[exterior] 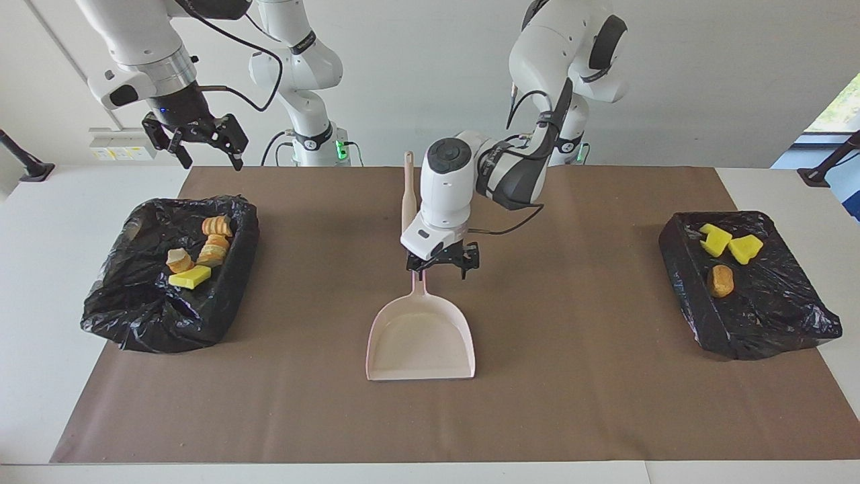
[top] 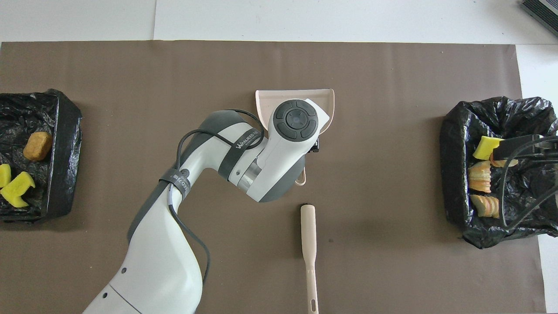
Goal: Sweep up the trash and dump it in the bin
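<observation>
Both bins hold trash [exterior: 201, 252]; left hand [exterior: 443, 263] spread over dustpan [exterior: 420, 339] handle; right hand [exterior: 195, 138] spread, waiting.

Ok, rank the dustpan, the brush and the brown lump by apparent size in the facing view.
1. Dustpan, largest.
2. Brush, though the left arm hides a small part of it, so its full size is unsure.
3. Brown lump in the bin, smallest.

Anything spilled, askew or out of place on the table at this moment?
Nothing stands out. All trash lies inside the two black-lined bins; none shows on the brown mat. The pink dustpan sits flat and empty, the left gripper at its handle. The brush lies nearer the robots. The right gripper waits above its bin.
</observation>
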You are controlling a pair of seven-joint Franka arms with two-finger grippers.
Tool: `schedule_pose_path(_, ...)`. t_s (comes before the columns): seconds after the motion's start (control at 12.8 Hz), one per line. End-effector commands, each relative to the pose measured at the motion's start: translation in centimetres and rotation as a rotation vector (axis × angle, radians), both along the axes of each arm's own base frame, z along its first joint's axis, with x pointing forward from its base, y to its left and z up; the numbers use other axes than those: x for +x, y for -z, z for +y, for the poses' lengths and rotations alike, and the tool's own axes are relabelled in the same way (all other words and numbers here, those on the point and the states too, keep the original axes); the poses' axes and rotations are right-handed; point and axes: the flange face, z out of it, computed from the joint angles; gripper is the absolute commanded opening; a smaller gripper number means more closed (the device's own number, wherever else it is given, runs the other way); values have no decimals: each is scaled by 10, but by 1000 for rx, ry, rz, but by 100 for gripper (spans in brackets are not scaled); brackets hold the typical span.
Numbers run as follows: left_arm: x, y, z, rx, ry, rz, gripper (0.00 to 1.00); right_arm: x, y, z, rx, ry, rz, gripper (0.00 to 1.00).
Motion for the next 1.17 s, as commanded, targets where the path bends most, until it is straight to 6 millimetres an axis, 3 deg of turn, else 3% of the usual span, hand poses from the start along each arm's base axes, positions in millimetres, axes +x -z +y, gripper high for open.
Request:
schedule_pose_path(0.0,-18,-57,96,16,67,-22,100,-7,-1,0,1,-23,3,100)
schedule_pose_path(0.31,-14,-159,226,40,170,-54,100,-7,-1,0,1,-23,3,100)
schedule_pose_path(0.62,-19,-237,327,68,267,-22,100,-7,-1,0,1,-23,3,100)
schedule_pose_path(0.78,-27,-266,351,74,293,8,100,-7,-1,0,1,-23,3,100)
schedule_pose_path(1.09,-31,-281,380,22,246,40,100,-7,-1,0,1,-23,3,100)
